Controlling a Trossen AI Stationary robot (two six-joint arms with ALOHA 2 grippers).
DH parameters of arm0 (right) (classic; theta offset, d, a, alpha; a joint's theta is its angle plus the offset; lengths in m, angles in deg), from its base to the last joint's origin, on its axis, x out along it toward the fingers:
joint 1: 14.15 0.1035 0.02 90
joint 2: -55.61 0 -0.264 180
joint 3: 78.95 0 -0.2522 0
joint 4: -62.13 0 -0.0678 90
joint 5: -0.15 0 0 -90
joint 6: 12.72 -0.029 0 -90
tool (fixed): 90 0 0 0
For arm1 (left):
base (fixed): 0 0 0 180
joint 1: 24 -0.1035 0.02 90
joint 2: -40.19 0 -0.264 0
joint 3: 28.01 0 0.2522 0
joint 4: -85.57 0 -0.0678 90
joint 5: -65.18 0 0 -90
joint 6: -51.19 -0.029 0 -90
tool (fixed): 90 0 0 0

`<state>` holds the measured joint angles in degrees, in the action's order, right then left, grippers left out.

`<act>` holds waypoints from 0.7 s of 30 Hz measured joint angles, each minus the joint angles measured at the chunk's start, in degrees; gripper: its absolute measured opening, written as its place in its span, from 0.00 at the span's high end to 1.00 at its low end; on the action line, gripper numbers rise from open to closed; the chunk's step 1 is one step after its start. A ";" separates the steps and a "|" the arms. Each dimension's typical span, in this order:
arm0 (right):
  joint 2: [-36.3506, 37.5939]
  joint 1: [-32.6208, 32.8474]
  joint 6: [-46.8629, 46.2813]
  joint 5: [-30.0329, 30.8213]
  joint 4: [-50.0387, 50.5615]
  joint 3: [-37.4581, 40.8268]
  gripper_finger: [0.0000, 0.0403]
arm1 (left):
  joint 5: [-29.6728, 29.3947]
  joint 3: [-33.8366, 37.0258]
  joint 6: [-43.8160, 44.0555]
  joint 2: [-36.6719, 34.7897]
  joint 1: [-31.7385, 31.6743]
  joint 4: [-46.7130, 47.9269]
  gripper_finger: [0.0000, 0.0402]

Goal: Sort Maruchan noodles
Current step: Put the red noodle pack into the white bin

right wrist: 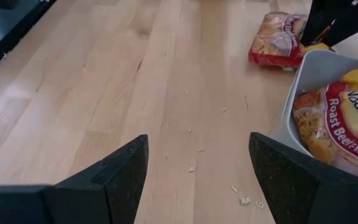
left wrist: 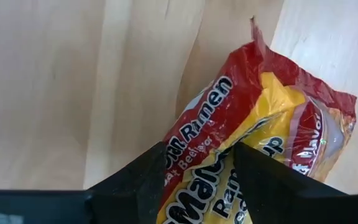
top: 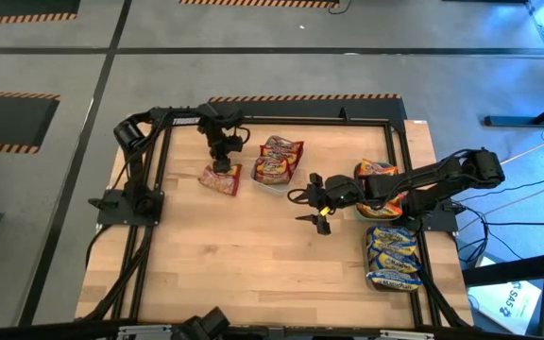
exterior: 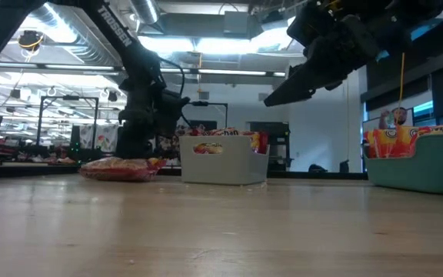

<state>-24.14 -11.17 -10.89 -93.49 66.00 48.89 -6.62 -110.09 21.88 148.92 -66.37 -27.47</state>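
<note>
Maroon packet [top: 221,179] under left tool [top: 222,166], right tool [top: 312,200] raised, open

Bare table [top: 253,255] lies open in front, while two trays (teal [top: 362,210], grey [top: 370,274]) crowd the far-right side.

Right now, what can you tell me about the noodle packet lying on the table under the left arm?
The packet is flat, crinkly plastic, maroon-red and yellow, with white "Ramen" lettering. It lies flat on the bare wooden table, outside the white tray and to its left in the high view. The left claw is down over it, one dark finger on each side of one end, closing on it. It has not been lifted.
</note>
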 joint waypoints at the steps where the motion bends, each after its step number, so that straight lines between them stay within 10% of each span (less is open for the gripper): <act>1: -0.18 0.00 0.00 -0.02 -0.14 -0.02 0.34 | 0.00 -0.01 0.17 0.19 0.04 0.11 0.56; 15: -0.44 0.00 0.13 0.00 -0.35 0.00 0.34 | 0.84 -0.09 -1.14 1.22 1.83 0.51 0.97; 21: -0.44 0.00 0.15 0.00 -0.35 0.00 0.34 | -3.14 0.02 0.16 -0.50 3.39 0.55 0.99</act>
<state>-24.57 -11.17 -10.75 -93.49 65.65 48.90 -9.77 -110.07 22.05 148.42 -62.98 -26.92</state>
